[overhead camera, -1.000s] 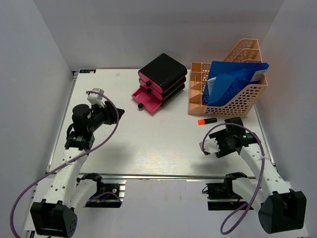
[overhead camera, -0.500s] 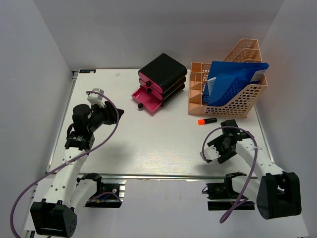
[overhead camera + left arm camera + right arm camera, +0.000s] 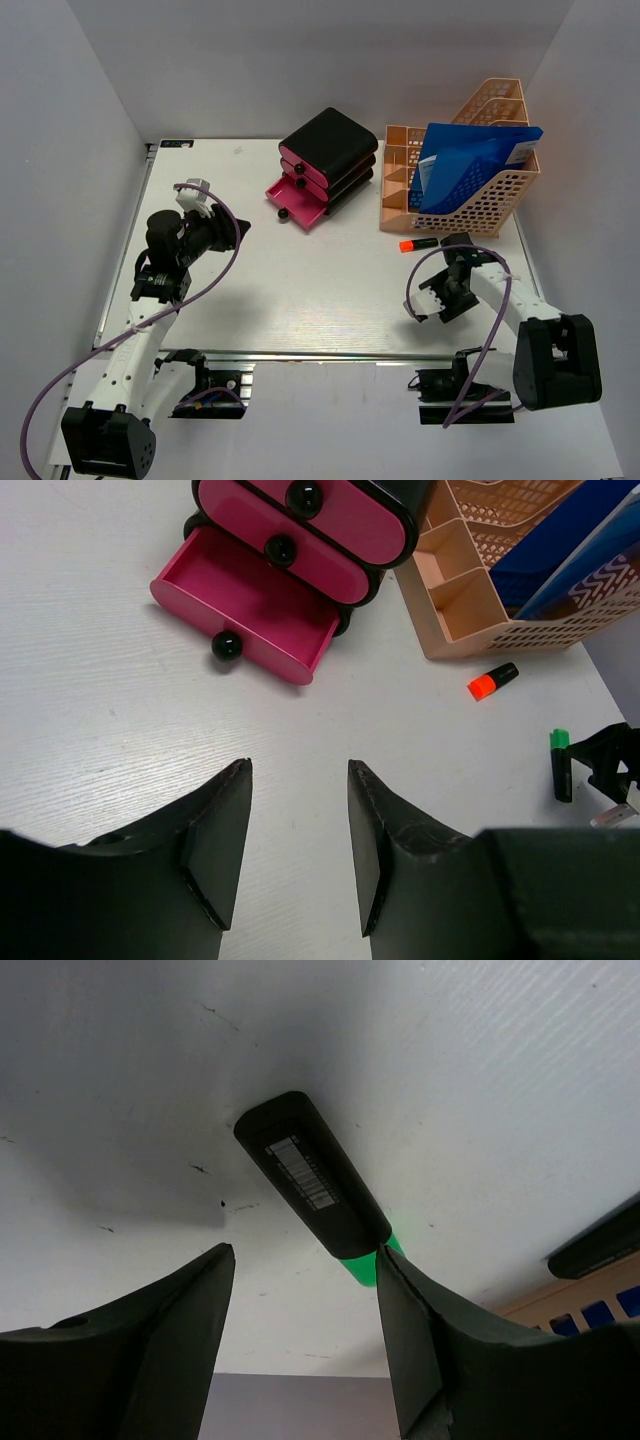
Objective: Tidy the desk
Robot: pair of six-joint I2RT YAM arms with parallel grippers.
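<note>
The white desk carries two loose markers. A black marker with a green cap lies just ahead of my right gripper, which is open; its green end sits against the tip of the right finger. In the top view my right gripper points down near the desk's right front and covers that marker. From the left wrist the green-capped marker shows beside that arm. An orange-capped marker lies in front of the rack. My left gripper hovers at the left, open and empty.
A black-and-pink drawer box stands at the back centre with its bottom drawer pulled out and empty. A peach mesh file rack holding a blue folder stands at the back right. Grey walls enclose the desk.
My right arm has folded in and brought its gripper down over the green-capped marker, jaws slightly narrower. The left arm has not moved.
</note>
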